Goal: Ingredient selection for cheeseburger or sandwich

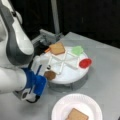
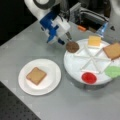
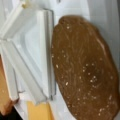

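Patty pick in hand: gripper (image 2: 68,37) sits right over the patty (image 2: 72,46) at the divided tray's (image 2: 75,65) edge nearest the arm, fingers fully open, one toast (image 2: 36,75) already on the paper plate (image 2: 53,82), so a clean grasp on that thin disc is needed.

Both front views look down at an angle on the grey table (image 1: 105,65), from sides roughly a right angle apart. In a front view the white divided tray (image 1: 65,75) sits mid-frame, paper plate (image 1: 62,107) at the bottom, arm at left. In a front view the same tray (image 2: 72,65) is at right, plate (image 2: 52,80) at lower left, arm at top. Shared: tray, plate, toast on the plate (image 2: 36,75), patty (image 2: 72,46). Wrist view sits very close above the patty (image 3: 85,67), tray dividers (image 3: 30,57) at left.
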Robot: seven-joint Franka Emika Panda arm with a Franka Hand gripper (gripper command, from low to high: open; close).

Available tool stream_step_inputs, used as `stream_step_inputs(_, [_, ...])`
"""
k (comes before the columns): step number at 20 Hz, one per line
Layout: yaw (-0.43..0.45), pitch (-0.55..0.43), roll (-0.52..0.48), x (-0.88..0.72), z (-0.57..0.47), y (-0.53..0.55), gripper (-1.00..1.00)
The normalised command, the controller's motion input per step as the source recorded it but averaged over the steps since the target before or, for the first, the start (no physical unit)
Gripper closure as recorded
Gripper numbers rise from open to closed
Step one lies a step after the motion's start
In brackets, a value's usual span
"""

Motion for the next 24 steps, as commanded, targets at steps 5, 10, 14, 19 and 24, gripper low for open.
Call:
stream_step_inputs(5, [0.034, -0.076, 0.300, 0.02, -0.15, -0.09, -1.00])
stream_step_inputs(10, [-0.009, -0.073, 0.298, 0.05, -0.13, -0.09, -1.00])
stream_step_inputs(14, [-0.042, -0.079, 0.310, 0.06, -0.12, -0.05, -1.00])
stream_step_inputs(19, [-0.042, -0.092, 0.295, 0.06, -0.13, -0.04, -1.00])
stream_step_inputs(24, [-0.018, -0.100, 0.264, 0.05, -0.12, -0.05, -1.00])
